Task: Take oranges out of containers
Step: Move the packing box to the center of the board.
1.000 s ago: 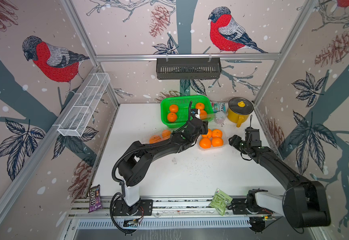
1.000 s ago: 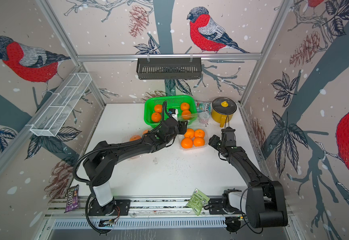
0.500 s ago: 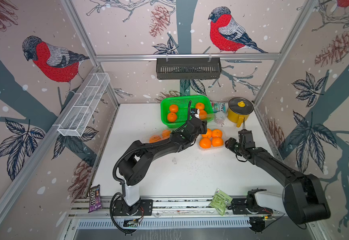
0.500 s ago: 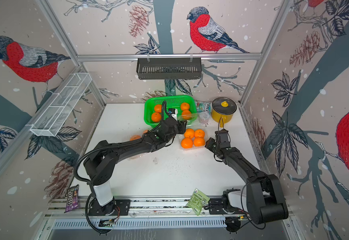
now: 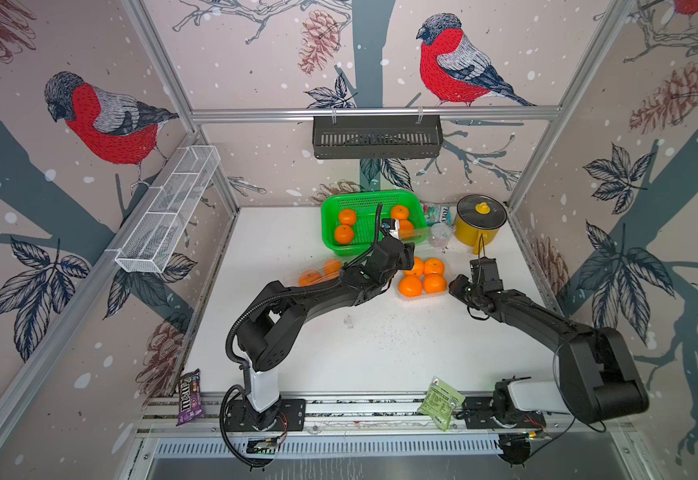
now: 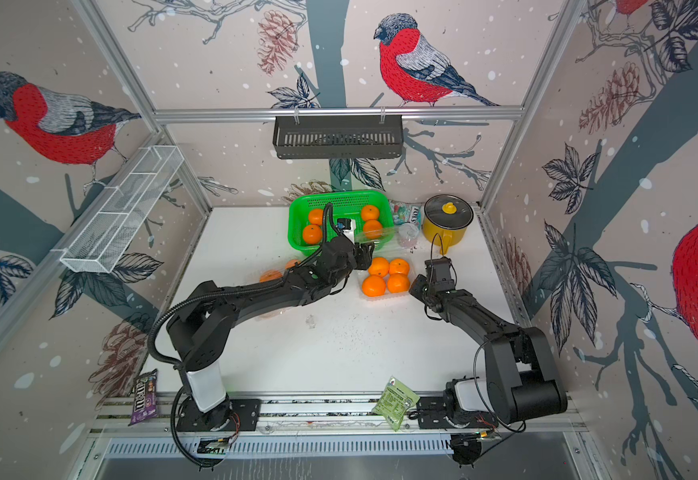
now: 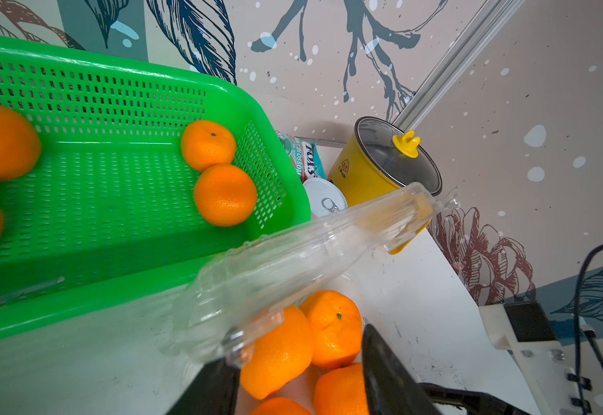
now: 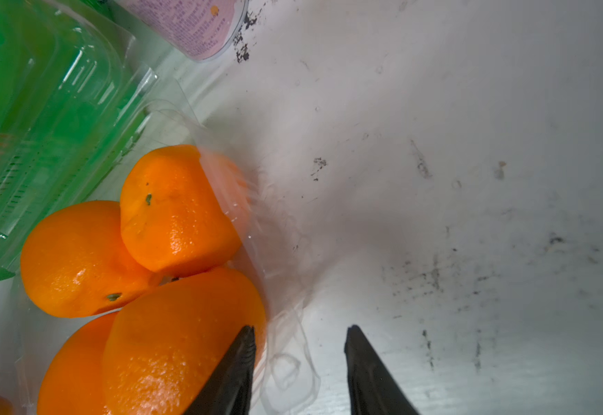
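Oranges (image 5: pixel 410 286): 4 packed 2 by 2 in the open container (image 8: pixel 285 366), just off table (image 5: pixel 339 353) centre toward 2 o'clock. 4 more loose in the basket (image 5: pixel 364 196) at 12 o'clock. At least 2 in a 2nd container (image 5: pixel 318 270) at 10 o'clock, partly hidden by the left arm.

Right gripper (image 8: pixel 300 327) sits low at the open container's 3 o'clock edge. Jaws apart, straddling the clear rim, 1 finger (image 8: pixel 235 370) just beside the nearest orange; nothing clamped yet. Left gripper (image 7: pixel 296 345) is at the 10 o'clock side, jaws apart, gripping nothing. The lid (image 7: pixel 293 258) tilts up toward the basket, its tab touching 1 finger (image 7: pixel 214 391), so it looks propped.

Step, as judged: pin the container by its rim so fruit can come out. To do it well:
- Close on the rim only, not on the orange.
- Squeeze light; thin plastic will buckle or skid.
- Hold the container flat so the 4 don't roll.
- Hold the lid back or it flops onto the fruit.
- Pick a corner orange, lift straight up.

Looks: bright orange, glossy, pebbled skin, tiny green stem dots, round but flattened where they press together. Container clear, thin, ribbed.
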You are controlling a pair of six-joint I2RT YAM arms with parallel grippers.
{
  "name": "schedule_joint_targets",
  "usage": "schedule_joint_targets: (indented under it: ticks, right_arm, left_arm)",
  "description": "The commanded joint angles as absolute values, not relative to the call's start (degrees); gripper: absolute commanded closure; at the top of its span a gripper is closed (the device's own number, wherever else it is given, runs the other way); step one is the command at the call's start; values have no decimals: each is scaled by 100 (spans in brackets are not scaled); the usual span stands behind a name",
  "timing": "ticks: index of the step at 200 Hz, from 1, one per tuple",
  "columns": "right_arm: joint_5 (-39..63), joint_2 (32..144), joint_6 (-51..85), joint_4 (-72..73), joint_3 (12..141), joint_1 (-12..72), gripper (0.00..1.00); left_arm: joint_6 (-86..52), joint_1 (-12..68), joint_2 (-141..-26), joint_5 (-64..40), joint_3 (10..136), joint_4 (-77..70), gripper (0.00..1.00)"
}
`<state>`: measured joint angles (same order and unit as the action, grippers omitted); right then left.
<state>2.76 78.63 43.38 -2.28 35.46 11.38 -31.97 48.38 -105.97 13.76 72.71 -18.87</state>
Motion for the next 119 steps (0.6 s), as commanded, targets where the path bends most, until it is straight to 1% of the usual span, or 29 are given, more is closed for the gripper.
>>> schedule_joint_targets:
  ticks: [1,16,29,55,58,64,66,68,72,119]
  right_arm:
    - [136,7943,4402,-23,3571,1203,56]
    - [106,7970,4421,4,3544,1220,62]
    - [71,7967,4414,0,3533,1235,65]
    - [4,7924,4340,-34,3516,1249,74]
    - [-4,7911,4316,-49,3508,1247,78]
    - [-30,7894,4288,-76,3492,1248,80]
    - [-45,7878,4278,-72,3479,1241,87]
    - [-57,7869,4266,-86,3469,1246,92]
    - [-71,7852,4256,-104,3451,1240,95]
    - [-347,7380,4076,-342,3141,1187,97]
  left_arm:
    - [-3175,4833,-10566,1380,7274,-2076,47]
    - [-3180,4833,-10548,1380,7273,-2052,47]
    - [-3195,4830,-10531,1380,7275,-2018,47]
    - [-3244,4832,-10496,1378,7274,-1937,47]
    - [-3250,4834,-10496,1380,7269,-1930,47]
    - [-3252,4838,-10486,1380,7271,-1904,47]
    - [-3252,4835,-10488,1380,7274,-1902,47]
    - [-3259,4834,-10484,1380,7274,-1895,47]
    - [-3273,4831,-10473,1380,7277,-1882,47]
    - [-3345,4832,-10393,1337,7273,-1765,47]
